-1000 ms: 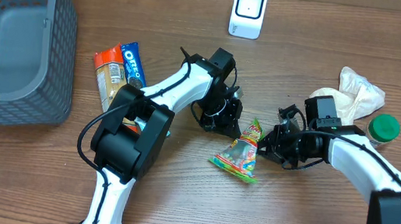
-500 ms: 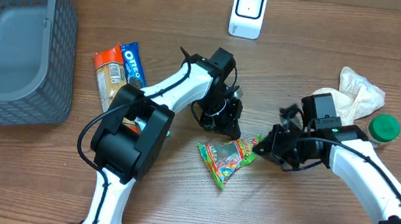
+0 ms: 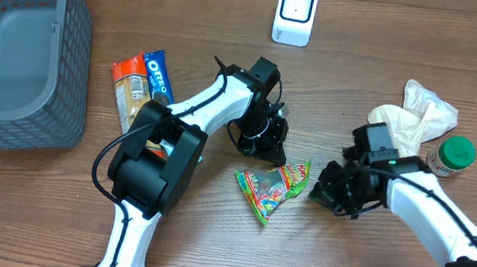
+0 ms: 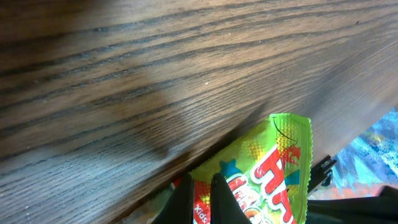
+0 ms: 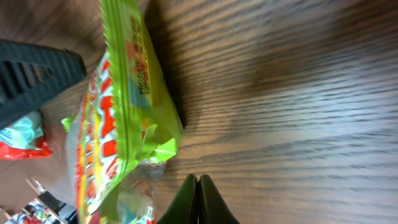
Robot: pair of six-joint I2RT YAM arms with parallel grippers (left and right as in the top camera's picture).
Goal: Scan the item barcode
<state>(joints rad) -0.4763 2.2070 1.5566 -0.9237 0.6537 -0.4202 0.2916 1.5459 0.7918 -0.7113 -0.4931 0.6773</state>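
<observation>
From overhead, you are seeing the green candy bag (image 3: 273, 187) lying on the table (image 3: 203, 250), between the left gripper (image 3: 269, 147) and the right gripper (image 3: 320, 187), well apart from the scanner (image 3: 295, 13). In the left wrist view, the fingers (image 4: 219, 199) are pressing together, holding the bag by its edge. In the right wrist view, the fingers (image 5: 208, 202) are also pressing together, empty, beside the bag.
</observation>
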